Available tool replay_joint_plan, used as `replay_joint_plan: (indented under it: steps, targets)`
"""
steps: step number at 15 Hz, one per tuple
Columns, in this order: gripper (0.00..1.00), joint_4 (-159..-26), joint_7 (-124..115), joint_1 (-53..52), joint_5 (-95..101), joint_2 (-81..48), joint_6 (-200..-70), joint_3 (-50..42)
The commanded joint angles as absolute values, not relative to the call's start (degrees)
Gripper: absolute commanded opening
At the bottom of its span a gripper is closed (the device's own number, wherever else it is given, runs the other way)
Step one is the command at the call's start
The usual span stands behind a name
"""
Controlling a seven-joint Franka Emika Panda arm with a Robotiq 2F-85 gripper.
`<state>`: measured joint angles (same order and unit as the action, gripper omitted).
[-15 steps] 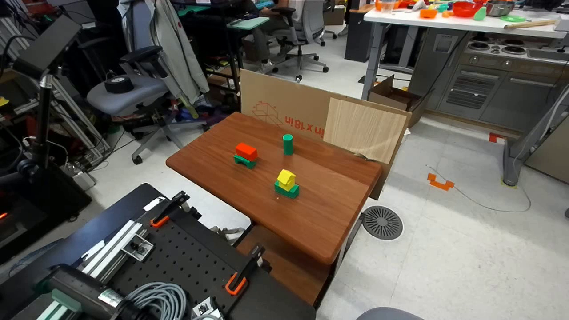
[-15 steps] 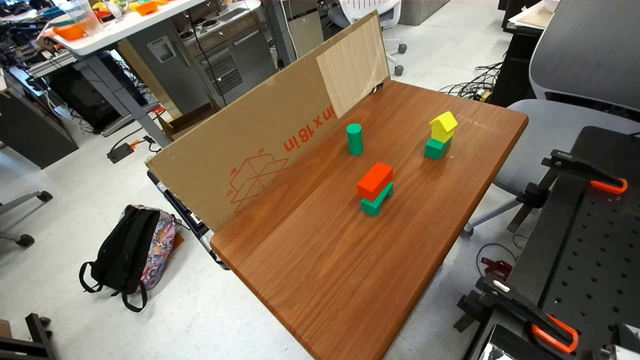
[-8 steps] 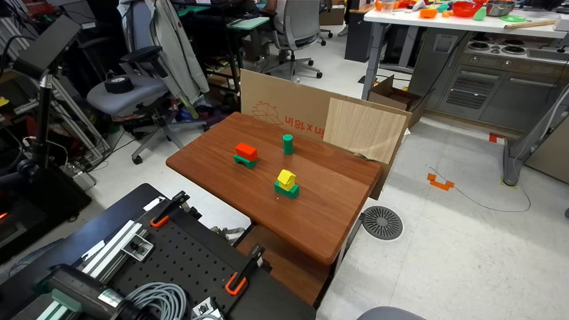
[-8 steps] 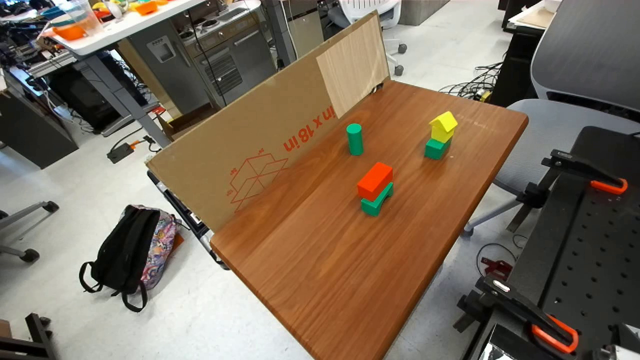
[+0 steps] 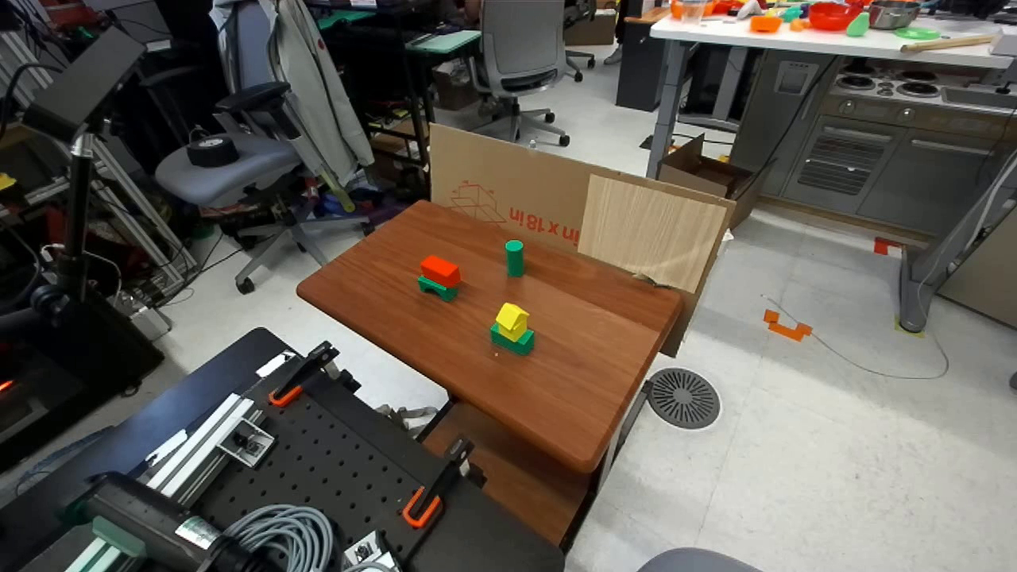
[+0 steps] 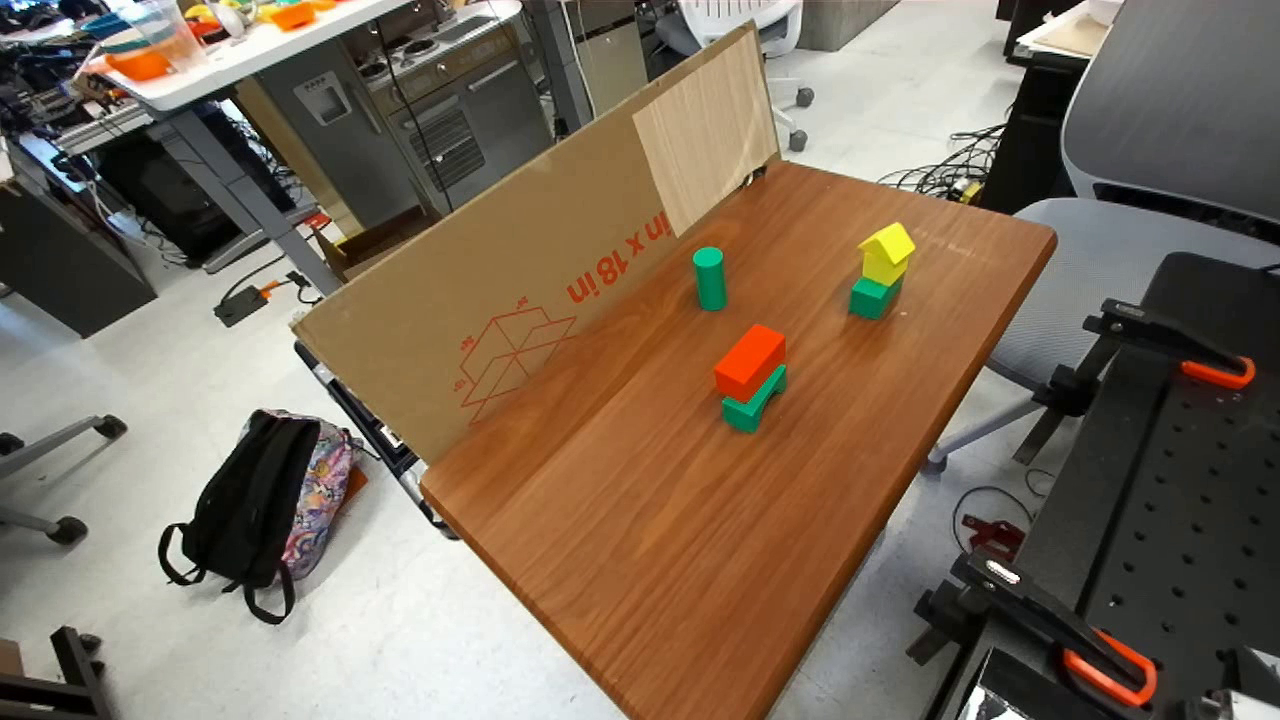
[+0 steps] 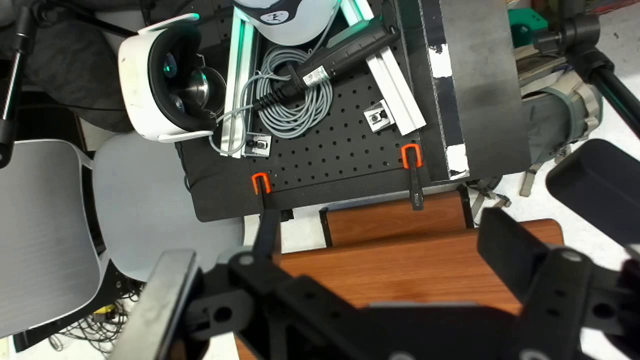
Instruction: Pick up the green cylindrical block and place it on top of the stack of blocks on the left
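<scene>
The green cylindrical block (image 5: pixel 515 259) stands upright on the brown table near the cardboard panel; it also shows in an exterior view (image 6: pixel 710 279). The stack of blocks is a red-orange block (image 5: pixel 441 271) lying on a green arch block (image 5: pixel 437 288); both exterior views show it, with the red-orange block (image 6: pixel 750 363) on top. My gripper (image 7: pixel 379 225) shows only in the wrist view. Its two fingers are wide apart with nothing between them, above the table's edge. It is out of both exterior views, away from the blocks. No blocks show in the wrist view.
A yellow house-shaped piece (image 5: pixel 512 320) sits on a green block (image 5: pixel 512 342) on the table (image 5: pixel 572 389). A cardboard panel (image 6: pixel 530 250) stands along the table's edge. A black perforated bench (image 7: pixel 345 150) with orange clamps, coiled cable and a white headset (image 7: pixel 140 85) adjoins the table.
The blocks have not moved. A background chair has rolled a little, leftward in an exterior view. My gripper is in no earlier frame.
</scene>
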<state>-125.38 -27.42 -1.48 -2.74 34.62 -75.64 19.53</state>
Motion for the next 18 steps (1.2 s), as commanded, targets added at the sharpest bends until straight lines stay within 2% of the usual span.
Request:
replay_joint_plan:
  steps: [1,17,18]
  targets:
    - [1.0,-125.24,-27.93,-2.55,-2.39,34.33,-75.55,18.78]
    - [1.0,-126.3,-25.11,-3.95,-4.18,34.46,-79.75,17.6]
    - [1.0,-131.88,-21.66,-2.41,-1.56,31.3,-88.8,15.61]
